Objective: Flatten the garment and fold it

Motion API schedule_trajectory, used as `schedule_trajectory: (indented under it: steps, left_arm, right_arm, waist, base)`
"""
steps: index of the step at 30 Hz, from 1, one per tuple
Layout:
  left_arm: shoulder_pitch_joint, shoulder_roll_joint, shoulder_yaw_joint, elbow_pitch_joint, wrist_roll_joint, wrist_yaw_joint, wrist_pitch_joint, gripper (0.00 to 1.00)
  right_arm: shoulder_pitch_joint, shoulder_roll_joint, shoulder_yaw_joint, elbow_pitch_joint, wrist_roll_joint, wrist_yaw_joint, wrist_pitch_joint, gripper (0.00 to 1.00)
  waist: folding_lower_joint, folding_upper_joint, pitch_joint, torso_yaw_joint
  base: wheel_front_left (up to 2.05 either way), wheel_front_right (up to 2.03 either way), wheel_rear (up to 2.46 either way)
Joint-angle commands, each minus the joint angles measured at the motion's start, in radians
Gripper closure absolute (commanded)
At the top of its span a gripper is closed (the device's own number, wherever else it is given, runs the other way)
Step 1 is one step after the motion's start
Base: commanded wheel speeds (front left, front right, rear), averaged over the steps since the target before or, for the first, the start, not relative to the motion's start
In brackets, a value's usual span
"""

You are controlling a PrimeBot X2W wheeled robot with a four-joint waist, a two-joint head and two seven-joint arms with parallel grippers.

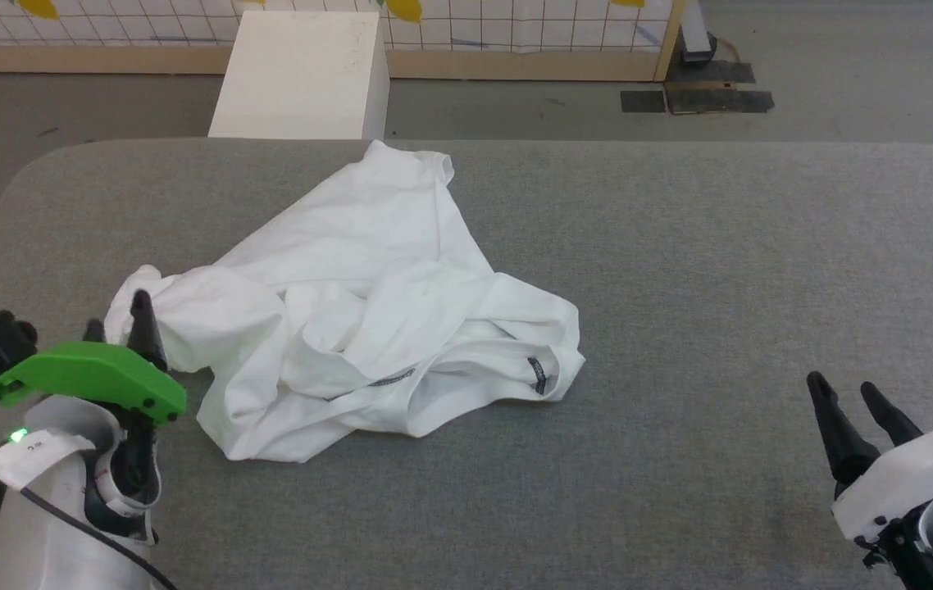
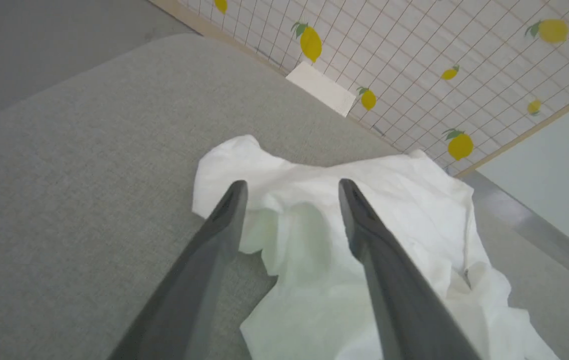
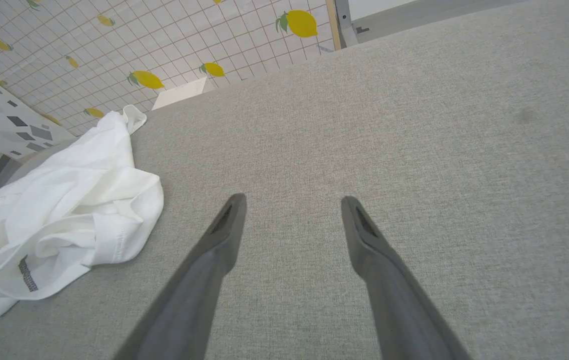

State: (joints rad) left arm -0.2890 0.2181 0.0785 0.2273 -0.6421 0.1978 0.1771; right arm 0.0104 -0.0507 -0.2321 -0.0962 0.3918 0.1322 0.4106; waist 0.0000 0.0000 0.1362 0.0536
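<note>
The garment (image 1: 368, 303) is a white shirt lying crumpled in a heap on the grey table (image 1: 721, 270), with a dark label near its front right hem. My left gripper (image 1: 118, 315) stands open at the heap's left end, its fingers spread over a loose fold of the garment (image 2: 309, 235) with nothing pinched between them. Far to the right, near the front edge, my right gripper (image 1: 844, 389) is open above bare table. In the right wrist view the garment (image 3: 64, 210) lies off to the left of the right gripper (image 3: 292, 202).
A rigid white box (image 1: 302, 74) stands on the floor just behind the table's far edge. Beyond it runs a tiled wall with lemon prints (image 2: 414, 60) and a wooden baseboard. Dark tape patches (image 1: 696, 98) mark the floor at the back right.
</note>
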Motion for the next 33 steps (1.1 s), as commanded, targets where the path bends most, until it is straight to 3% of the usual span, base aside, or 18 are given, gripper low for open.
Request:
schedule_trajectory:
  steps: [1,5,9,16,23,33]
  left_arm:
    - [0.017,0.017,0.000,-0.039,0.035,-0.019,-0.063,0.00]
    - [0.083,0.034,-0.015,-0.132,0.139,-0.040,-0.267,0.00]
    - [0.164,0.004,-0.036,-0.179,0.213,-0.041,-0.410,0.00]
    - [0.237,-0.081,-0.057,-0.243,0.286,-0.052,-0.438,0.00]
    - [0.207,-0.121,-0.074,-0.233,0.311,-0.090,-0.439,0.00]
    - [0.155,-0.154,-0.078,-0.222,0.328,-0.122,-0.439,0.00]
  right_arm:
    - [-0.022,0.000,0.014,0.004,-0.010,-0.002,-0.001,0.00]
    - [-0.047,0.000,0.064,0.015,-0.025,-0.002,-0.006,0.00]
    - [-0.081,0.000,0.136,0.039,-0.063,-0.002,0.000,0.00]
    - [-0.256,-0.020,0.341,0.148,-0.133,-0.002,0.050,0.00]
    - [-0.544,-0.038,0.523,0.385,-0.227,-0.002,0.161,0.00]
    - [-0.758,-0.045,0.654,0.708,-0.290,-0.002,0.268,0.00]
  waist:
    - [0.0000,0.0000,0.000,-0.007]
    - [0.0000,0.0000,0.004,-0.015]
    - [0.0000,0.0000,0.014,-0.012]
    - [0.0000,0.0000,0.065,0.017]
    - [0.0000,0.0000,0.140,0.062]
    - [0.0000,0.0000,0.219,0.121]
  base:
    - [0.00,0.00,0.00]
    - [0.00,0.00,0.00]
    - [0.00,0.00,0.00]
    - [0.00,0.00,0.00]
    - [0.00,0.00,0.00]
    - [0.00,0.00,0.00]
